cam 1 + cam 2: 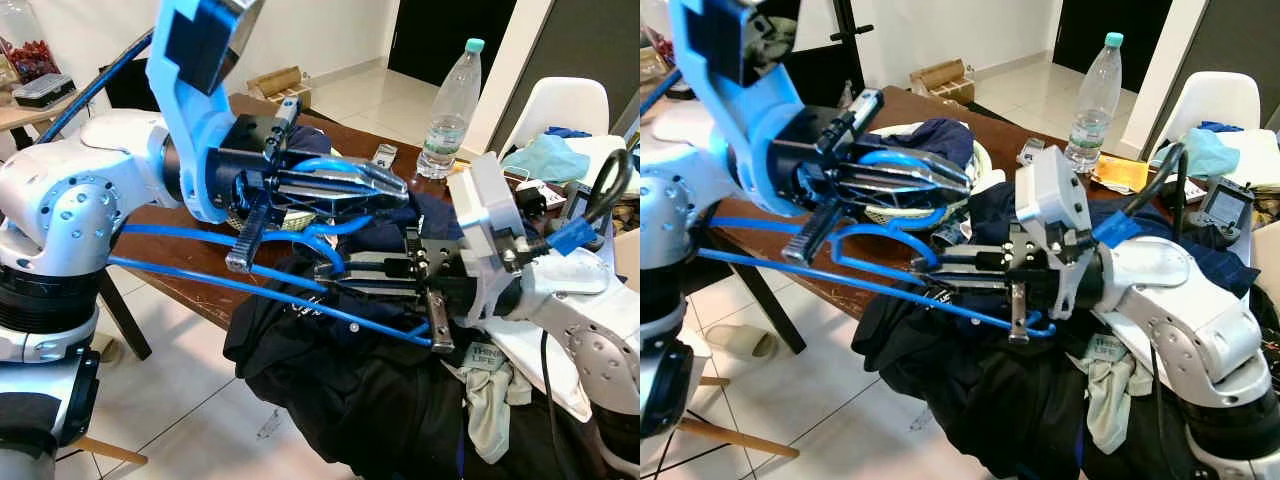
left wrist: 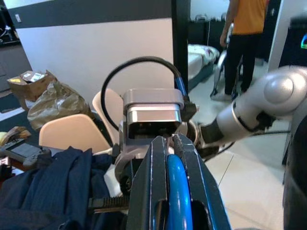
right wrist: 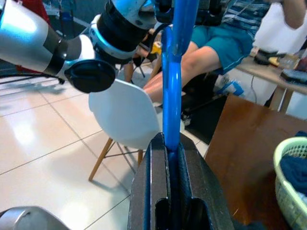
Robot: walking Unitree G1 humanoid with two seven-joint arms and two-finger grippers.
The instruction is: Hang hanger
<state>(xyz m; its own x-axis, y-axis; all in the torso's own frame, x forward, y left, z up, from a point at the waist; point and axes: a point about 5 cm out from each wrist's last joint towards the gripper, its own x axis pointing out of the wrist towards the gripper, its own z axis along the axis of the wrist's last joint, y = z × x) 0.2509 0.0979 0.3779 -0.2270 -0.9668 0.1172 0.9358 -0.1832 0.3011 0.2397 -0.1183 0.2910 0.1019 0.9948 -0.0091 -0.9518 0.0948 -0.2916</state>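
Blue plastic runs between both sets of fingers: your left gripper (image 1: 385, 185) is clamped on the hanger (image 1: 300, 290) near its hook, your right gripper (image 1: 940, 270) is closed on its upper part, above the dark clothes (image 1: 350, 390) by the wooden table (image 1: 190, 280). Judge it light, stiff and slick; keep hold close to the hook, since the thin bars probably flex.

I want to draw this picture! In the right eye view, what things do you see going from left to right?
Left gripper holding the blue hanger → right gripper → water bottle → white chair.
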